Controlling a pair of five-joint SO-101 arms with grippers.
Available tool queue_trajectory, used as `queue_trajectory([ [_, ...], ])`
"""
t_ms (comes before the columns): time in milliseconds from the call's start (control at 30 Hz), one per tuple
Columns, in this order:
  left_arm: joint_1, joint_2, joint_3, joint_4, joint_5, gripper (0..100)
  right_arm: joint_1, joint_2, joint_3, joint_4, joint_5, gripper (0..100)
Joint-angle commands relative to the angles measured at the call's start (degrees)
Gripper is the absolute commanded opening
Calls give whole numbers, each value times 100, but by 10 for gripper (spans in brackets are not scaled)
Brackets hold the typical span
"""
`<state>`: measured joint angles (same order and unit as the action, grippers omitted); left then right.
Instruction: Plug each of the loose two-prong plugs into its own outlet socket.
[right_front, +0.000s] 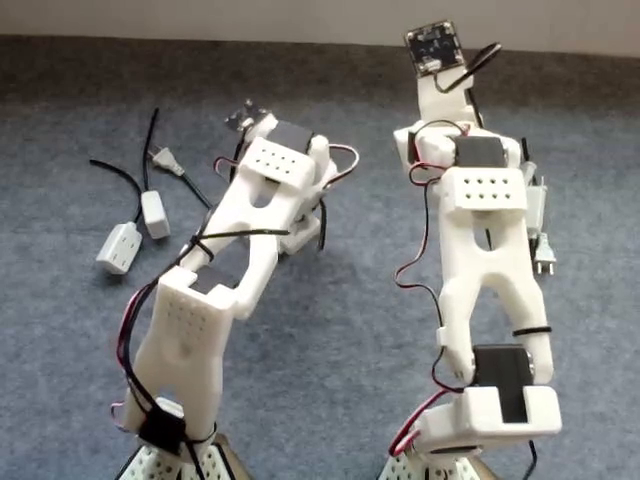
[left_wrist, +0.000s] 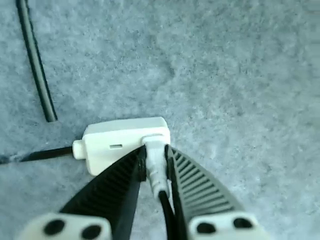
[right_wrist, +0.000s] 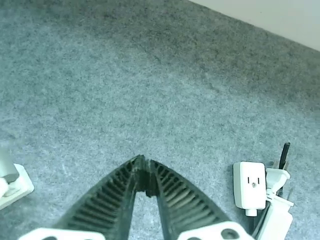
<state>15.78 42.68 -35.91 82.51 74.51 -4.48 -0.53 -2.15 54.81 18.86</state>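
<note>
A white socket (left_wrist: 122, 142) lies flat on the grey carpeted bench (left_wrist: 225, 75). A white plug (left_wrist: 152, 150) sits against its long side (fully seated or not, I cannot tell). The left gripper (left_wrist: 154, 167) has its fingers (left_wrist: 117, 185) clamped narrowly on that plug. The plug's long axis is roughly square to the socket's, and its black cord runs back between the fingers.

At the left of the high view lie a second socket (right_front: 120, 248) and a third socket (right_front: 155, 213). A loose plug (right_front: 165, 158) sits just above them, its cord trailing toward the lower right.

The right gripper (right_wrist: 146, 177) has its fingers pressed together on nothing. Near it a face-up socket (right_wrist: 249, 184) shows its slots, and a side plug (right_wrist: 277, 177) touches it.
</note>
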Motion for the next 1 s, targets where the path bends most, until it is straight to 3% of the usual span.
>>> queue_trajectory([
  [0, -92, 13, -13, 176, 369, 7, 40, -22, -295, -101, -44, 8],
  [233, -13, 22, -13, 721, 299, 7, 110, -22, -295, -101, -35, 8],
  [567, 75, -40, -57, 976, -905, 38, 268, -22, -338, -101, -62, 8],
  [733, 75, -242, -752, 1292, -1433, 114, 259, -22, -338, -101, -62, 8],
  [967, -84, -1051, -1490, 1714, -2180, 123, 251, -22, -330, -101, -62, 8],
])
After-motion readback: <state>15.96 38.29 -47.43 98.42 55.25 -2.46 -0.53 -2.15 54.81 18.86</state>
